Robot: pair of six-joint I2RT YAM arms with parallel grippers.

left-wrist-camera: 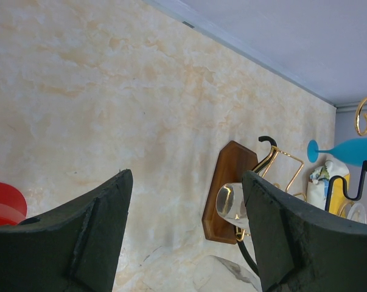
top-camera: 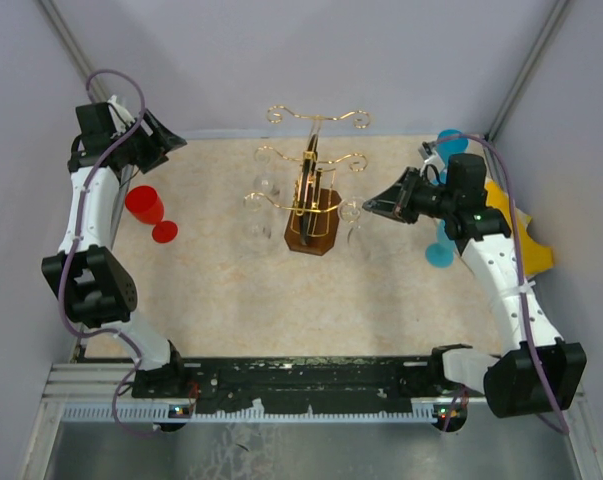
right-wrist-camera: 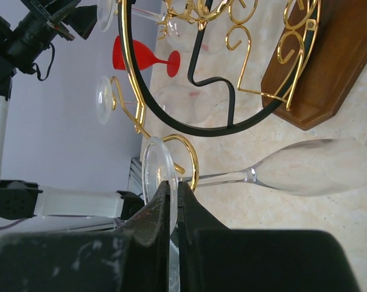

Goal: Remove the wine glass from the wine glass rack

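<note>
The gold wire wine glass rack (top-camera: 311,185) stands on its brown wooden base (top-camera: 313,232) mid-table. A clear wine glass (right-wrist-camera: 311,167) hangs at its right side, the stem lying through a gold hook curl (right-wrist-camera: 194,159). My right gripper (right-wrist-camera: 174,185) is shut on the rim of that glass's round foot (right-wrist-camera: 151,173); it shows in the top view (top-camera: 373,207) just right of the rack. My left gripper (left-wrist-camera: 186,225) is open and empty, far back left (top-camera: 166,140), away from the rack. The rack base (left-wrist-camera: 229,182) and another hanging glass (left-wrist-camera: 232,205) show between its fingers.
A red glass (top-camera: 146,207) stands on the table at the left. Blue glasses (top-camera: 441,250) and a yellow object (top-camera: 521,235) sit at the right, close behind my right arm. More clear glasses (top-camera: 264,186) hang on the rack's left side. Walls enclose the table.
</note>
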